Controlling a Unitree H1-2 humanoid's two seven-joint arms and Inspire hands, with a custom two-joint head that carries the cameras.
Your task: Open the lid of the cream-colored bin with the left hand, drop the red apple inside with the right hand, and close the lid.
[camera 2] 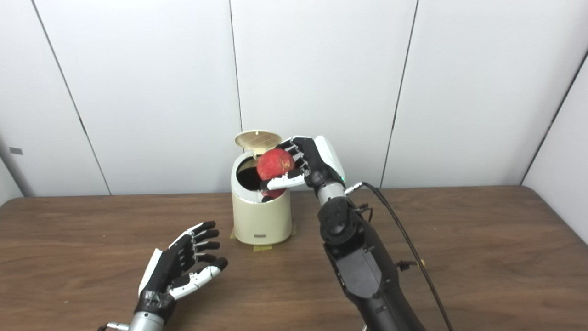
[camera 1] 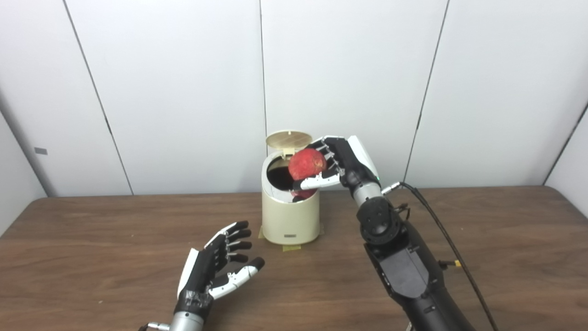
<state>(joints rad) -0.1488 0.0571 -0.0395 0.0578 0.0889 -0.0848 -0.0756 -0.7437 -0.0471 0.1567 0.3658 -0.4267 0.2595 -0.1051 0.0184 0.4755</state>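
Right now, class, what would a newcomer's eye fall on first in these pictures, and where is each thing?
The red apple stands out first, held in the right hand just above the bin's open mouth, mid-table near the wall. Behind it the lid stands raised. The left hand hovers open over the table's near left, fingers spread, holding nothing.
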